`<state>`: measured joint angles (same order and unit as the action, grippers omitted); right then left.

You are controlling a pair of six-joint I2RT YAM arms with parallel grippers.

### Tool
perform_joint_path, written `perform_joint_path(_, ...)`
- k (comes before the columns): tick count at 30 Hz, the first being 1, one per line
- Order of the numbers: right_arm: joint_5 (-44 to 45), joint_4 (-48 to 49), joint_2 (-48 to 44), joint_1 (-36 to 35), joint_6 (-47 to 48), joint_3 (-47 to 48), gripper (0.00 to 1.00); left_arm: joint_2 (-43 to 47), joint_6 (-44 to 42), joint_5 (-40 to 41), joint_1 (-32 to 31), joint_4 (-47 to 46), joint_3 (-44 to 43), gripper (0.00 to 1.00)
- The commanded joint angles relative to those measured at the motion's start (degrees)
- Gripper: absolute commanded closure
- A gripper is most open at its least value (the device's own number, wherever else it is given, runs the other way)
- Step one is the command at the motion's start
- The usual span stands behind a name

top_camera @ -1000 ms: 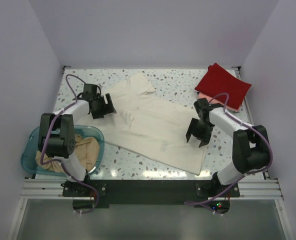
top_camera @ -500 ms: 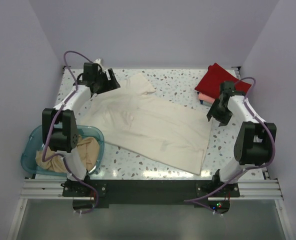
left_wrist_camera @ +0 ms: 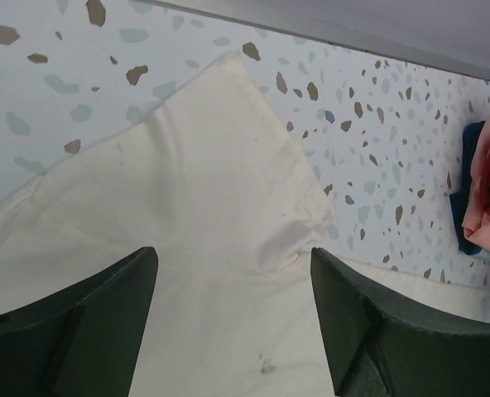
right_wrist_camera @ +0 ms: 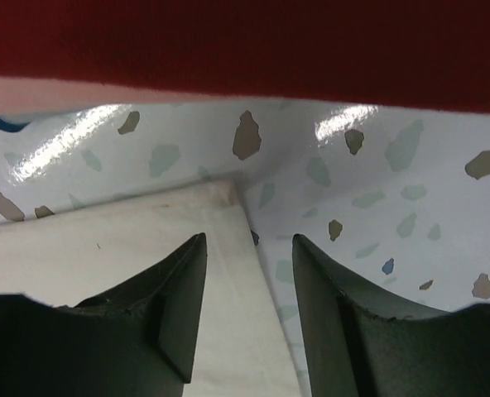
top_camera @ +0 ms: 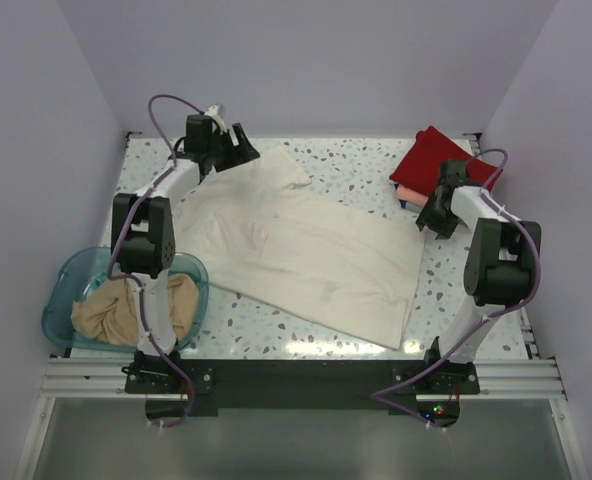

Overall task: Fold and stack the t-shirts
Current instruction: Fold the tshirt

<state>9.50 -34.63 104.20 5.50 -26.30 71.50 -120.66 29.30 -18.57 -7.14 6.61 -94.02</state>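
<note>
While its jaws stand wide and empty, the left gripper (left_wrist_camera: 232, 269) hovers over the far-left sleeve (left_wrist_camera: 228, 149) of the cream-white t-shirt (top_camera: 306, 250), spread flat at centre. The right gripper (right_wrist_camera: 247, 248), half-open and holding nothing, straddles the shirt's far-right corner. Light, limp cotton probably wants pinching at the edges.

1. My top camera sits high behind the near edge, looking down across the whole table (top_camera: 366, 165), with that edge at the bottom of the frame
2. My left wrist camera looks down from fairly close on the cream-white shirt (left_wrist_camera: 187, 215); my left claw (left_wrist_camera: 232, 277) frames the lower edge
3. My right wrist camera sits very near the table, facing the red shirt (right_wrist_camera: 245, 41) along the top edge, my right claw (right_wrist_camera: 249, 244) at the bottom
4. All three share the cream-white shirt and the red one
</note>
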Motion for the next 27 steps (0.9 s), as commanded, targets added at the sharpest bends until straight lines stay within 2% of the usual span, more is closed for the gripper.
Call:
perform_joint_path(1,0.44,5.01,1.96,0.39,1.17,2.67,0.51,-2.64,2.43,-1.21,-1.12,-8.19,-6.25,0.21)
perform_joint_path(4,0.00,5.98,3.89,0.48,1.52,2.94,0.52,-6.33,3.74,-0.94,-1.83,-10.04,-10.65,0.21)
perform_joint_path(10,-2.38,5.54,6.10,0.57,1.17,2.94,0.61,-13.28,4.89,0.37,-3.50,-10.83,-19.35,0.22)
perform_joint_path(14,-3.34,4.49,5.66,0.57,-0.15,1.45,0.84,-16.09,4.80,3.18,-4.29,-12.85,-20.85,0.22)
perform_joint_path(16,-4.40,4.14,5.14,0.66,-0.24,0.40,0.87,-16.80,5.06,4.06,-4.64,-12.94,-21.12,0.22)
perform_joint_path(20,-5.71,4.13,3.03,0.48,0.11,-1.80,1.00,-17.33,6.12,4.24,-4.55,-13.38,-19.81,0.22)
perform_joint_path(27,-12.03,4.48,-6.01,-1.18,0.55,-6.72,1.00,-16.98,7.79,4.77,-4.73,-13.99,-18.40,0.22)
